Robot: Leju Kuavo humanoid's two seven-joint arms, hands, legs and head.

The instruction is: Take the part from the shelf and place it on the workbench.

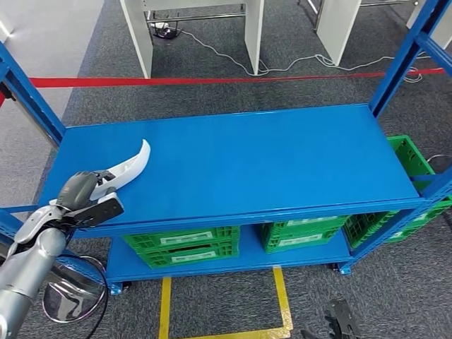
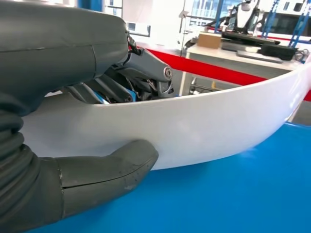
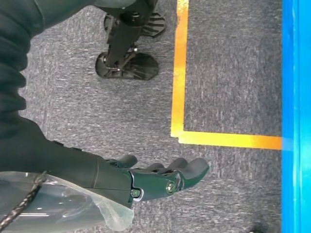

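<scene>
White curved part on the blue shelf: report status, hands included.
Left hand grips white curved plastic part at blue metal shelf front-left corner. Right hand hangs open over grey carpet. Nothing in the way.

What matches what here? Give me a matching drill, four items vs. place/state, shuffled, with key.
Column 1:
1. white curved part
2. left hand
3. right hand
4. green crates

Column 2:
A. hanging over the grey carpet, holding nothing, fingers loosely apart
B. on the lower shelf level
C. at the left end of the blue shelf top, held at one end
D. gripping the part, thumb on one face and fingers on the other

Pairs: 1-C, 2-D, 3-A, 4-B
</scene>
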